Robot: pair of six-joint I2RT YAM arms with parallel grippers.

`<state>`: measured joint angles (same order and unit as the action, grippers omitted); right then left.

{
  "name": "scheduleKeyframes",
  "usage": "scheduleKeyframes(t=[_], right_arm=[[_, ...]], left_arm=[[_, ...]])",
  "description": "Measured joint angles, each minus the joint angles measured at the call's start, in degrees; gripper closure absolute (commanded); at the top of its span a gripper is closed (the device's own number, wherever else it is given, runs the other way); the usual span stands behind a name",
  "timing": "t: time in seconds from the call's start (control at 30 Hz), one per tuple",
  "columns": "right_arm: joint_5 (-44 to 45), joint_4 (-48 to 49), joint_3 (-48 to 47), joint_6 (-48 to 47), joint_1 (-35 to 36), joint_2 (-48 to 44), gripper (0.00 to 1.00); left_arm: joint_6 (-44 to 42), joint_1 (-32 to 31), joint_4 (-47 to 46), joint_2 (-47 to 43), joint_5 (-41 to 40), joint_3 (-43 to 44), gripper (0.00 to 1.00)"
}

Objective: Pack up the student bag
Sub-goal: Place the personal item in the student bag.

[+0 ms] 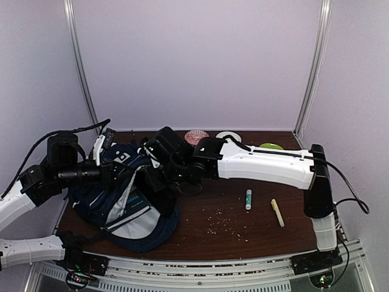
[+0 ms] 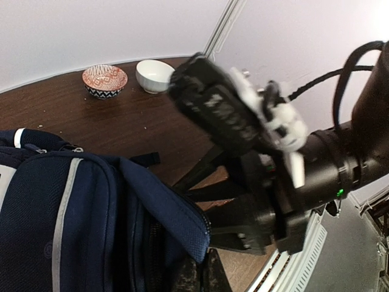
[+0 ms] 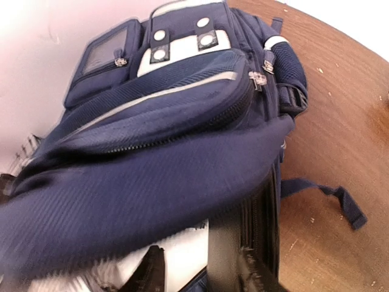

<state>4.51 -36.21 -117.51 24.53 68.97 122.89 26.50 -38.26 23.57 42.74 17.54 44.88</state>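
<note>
The student bag [image 3: 182,121] lies on the table [image 1: 243,234], its navy flap draped just over the right gripper [image 3: 188,274], whose fingers stand spread beneath it. The left gripper [image 2: 197,277], fingers pressed together, pinches the flap's edge. Well beyond those fingers sit a patterned bowl [image 2: 104,79] and a white bowl [image 2: 154,75].

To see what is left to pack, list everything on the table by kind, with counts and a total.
Backpack: 1
Bowls: 2, a patterned bowl and a white bowl
Sticks: 2, a white-and-green tube and a yellow stick
Green round thing, partly hidden: 1
Total: 6
</note>
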Motion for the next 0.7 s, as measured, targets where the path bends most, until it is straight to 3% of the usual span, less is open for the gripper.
scheduleKeyframes(t=[0.23,0.37,0.47,0.7], right_arm=[[-1.3,7.2,12.1,0.2,0.0,-12.0,0.39],[-2.4,15.4,27.0,0.9,0.0,-22.1,0.25],[-3.8,21.5,37.8,1.6,-0.1,-27.3,0.21],[-6.3,30.7,47.5,5.5,-0.7,-22.9,0.21]], left_arm=[[0.0,-0.1,-0.5,-1.1,-2.4,-0.5,1.00],[0.0,-0.1,-0.5,-1.3,-3.0,-0.5,1.00],[-0.1,-0.1,-0.4,-1.5,-3.0,-0.5,1.00],[-0.1,-0.1,-0.4,-1.6,-2.7,-0.5,1.00]])
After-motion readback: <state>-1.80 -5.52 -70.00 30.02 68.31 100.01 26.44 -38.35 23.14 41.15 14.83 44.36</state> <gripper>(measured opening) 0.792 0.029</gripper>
